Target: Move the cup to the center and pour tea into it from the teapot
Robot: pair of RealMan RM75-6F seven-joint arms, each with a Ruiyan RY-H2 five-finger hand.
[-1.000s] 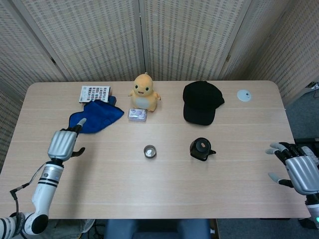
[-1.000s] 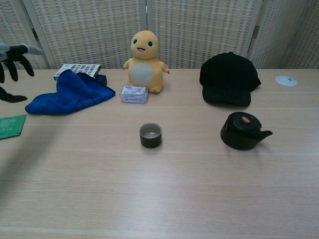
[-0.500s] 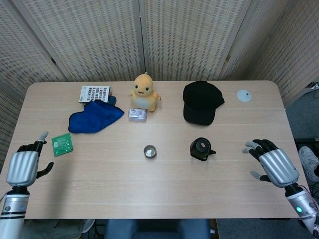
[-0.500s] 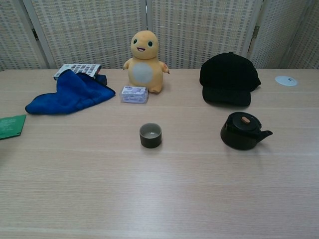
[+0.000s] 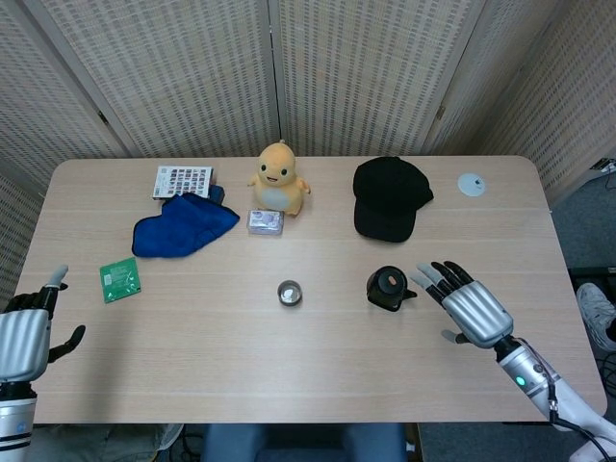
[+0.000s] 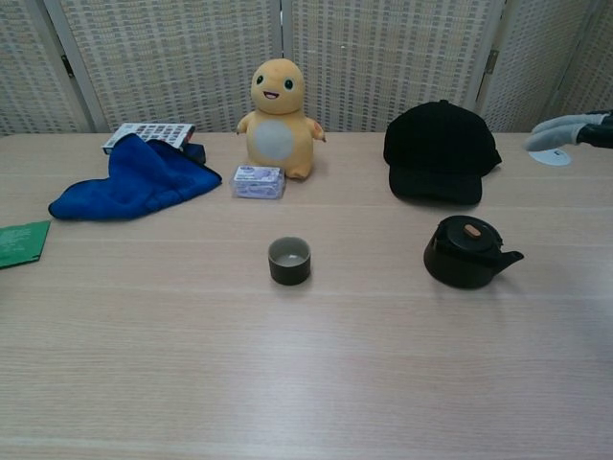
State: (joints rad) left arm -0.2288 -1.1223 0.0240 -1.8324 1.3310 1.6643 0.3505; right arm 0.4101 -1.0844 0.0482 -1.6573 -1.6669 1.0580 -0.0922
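**Near the tabletop's middle: cup placed, tea not yet poured**

At about the middle of the tabletop (image 5: 318,366) stands the cup (image 5: 289,293), upright with its mouth facing up; being round, it has no long axis to speak of beyond the vertical one. Judged from where it sits, the first half of the task looks done, or nearly so.

Well to the cup's right, on the same line across the tabletop, sits the black teapot (image 5: 389,288), upright with its lid on. Its long axis runs from body to spout, and the spout points away from the cup, toward the robot's right and slightly toward the near edge. Nothing grips it, so the pouring is all left to do.

Just beside the spout hovers the right robot hand (image 5: 469,306), fingers spread wide and reaching toward the teapot, holding nothing and not touching it as far as the head view shows. Far off at the near left edge, the left robot hand (image 5: 23,337) is likewise empty, with its fingers apart.
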